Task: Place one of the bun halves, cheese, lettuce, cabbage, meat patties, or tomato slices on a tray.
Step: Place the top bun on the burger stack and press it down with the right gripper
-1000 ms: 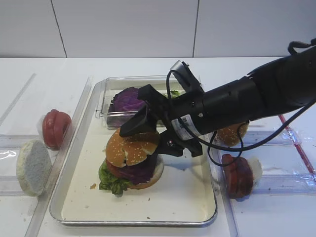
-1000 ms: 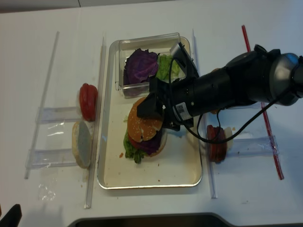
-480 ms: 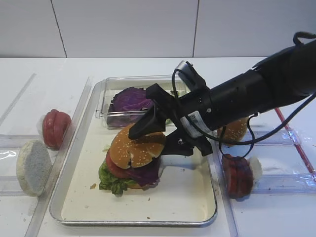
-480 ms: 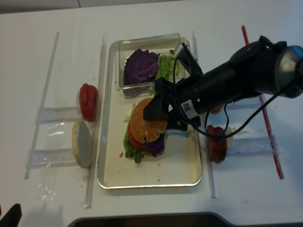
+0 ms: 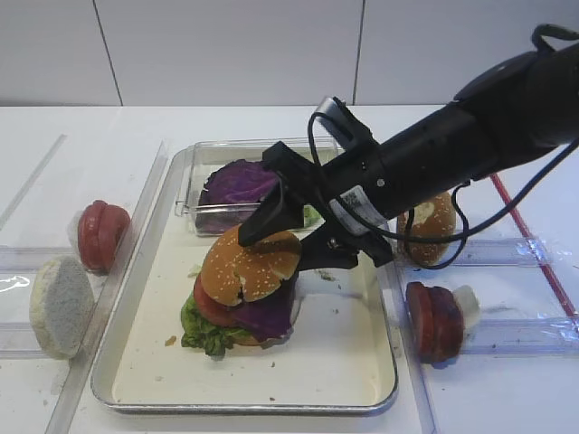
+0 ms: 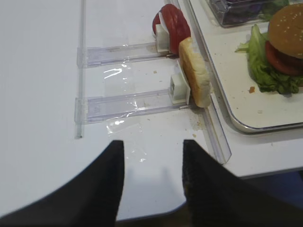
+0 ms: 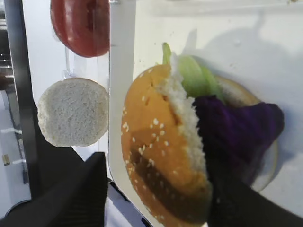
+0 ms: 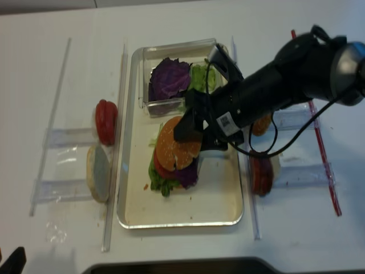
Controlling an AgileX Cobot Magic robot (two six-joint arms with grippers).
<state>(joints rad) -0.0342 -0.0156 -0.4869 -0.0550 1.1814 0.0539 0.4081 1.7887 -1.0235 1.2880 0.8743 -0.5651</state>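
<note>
Bun (image 5: 249,265) tipping on the stack as the right gripper (image 5: 294,232) opens!
High view: jaws spread, grasping nothing, wider since a second ago; bun left tilted atop the burger, centre of the tray (image 5: 362,375). Right wrist: bun leans over purple cabbage (image 7: 236,127). Left wrist: left gripper (image 6: 151,189) parted, idle. Overhead: placement looks done.

Right gripper (image 5: 294,237) covers the 1–3 o'clock edge of the bun top (image 5: 249,267), so contact there can't be confirmed. Clear box (image 5: 210,217) is partly masked by the arm; lettuce (image 8: 199,79) inside barely shows. Left gripper (image 6: 152,177) is cut off at the left wrist frame's 6 o'clock edge. Right-wrist bun crown blurred.
</note>
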